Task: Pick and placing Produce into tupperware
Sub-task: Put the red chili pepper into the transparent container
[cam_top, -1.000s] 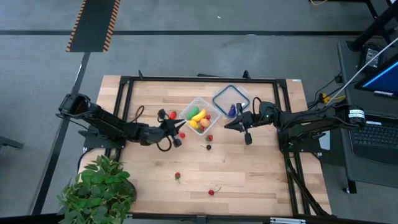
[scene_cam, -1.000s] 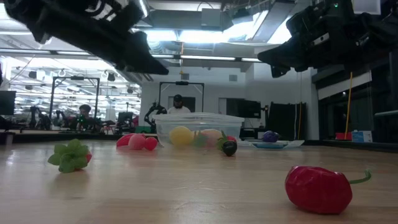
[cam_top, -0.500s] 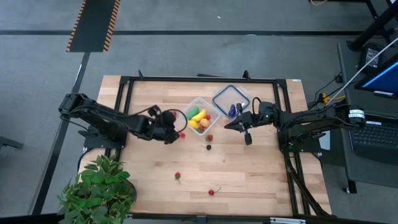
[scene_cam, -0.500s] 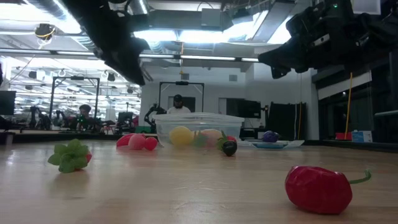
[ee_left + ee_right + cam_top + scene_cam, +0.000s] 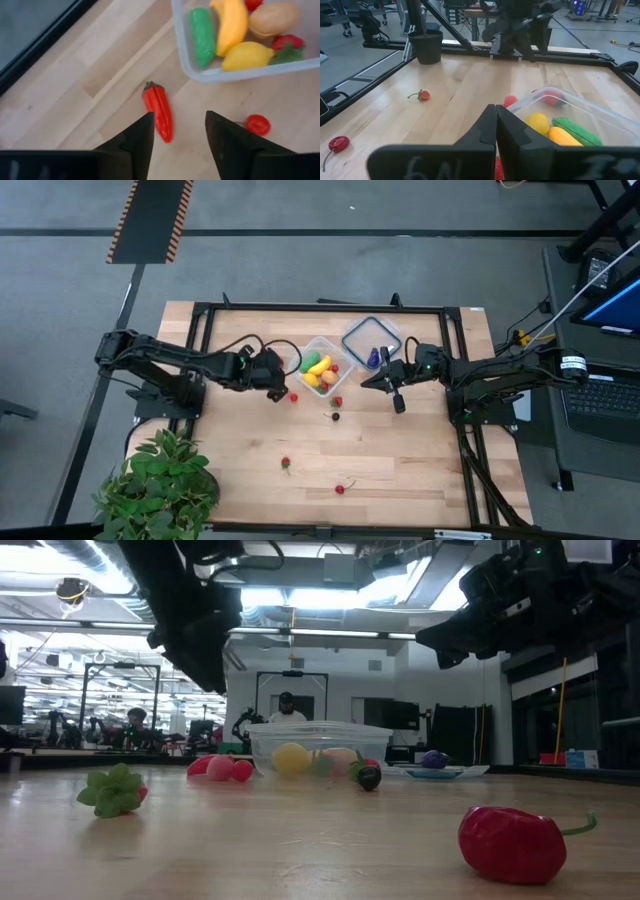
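Red and slim, a toy chilli pepper (image 5: 158, 112) lies flat on the pale wooden desk (image 5: 400, 460) just beside the clear square plastic tupperware tub (image 5: 320, 366), its long axis slanting past the tub's corner with the green stem end toward the tub. The left hand (image 5: 175, 131) hovers over it, fingers apart and empty. Inside the tub lie a green pod (image 5: 202, 36), a yellow banana (image 5: 229, 21), a lemon (image 5: 246, 55), a tan piece (image 5: 272, 18) and a strawberry (image 5: 288, 42). A small red tomato (image 5: 257, 124) sits on the desk nearby. The right hand (image 5: 367, 381) waits beside the tub's opposite side, fingers together.
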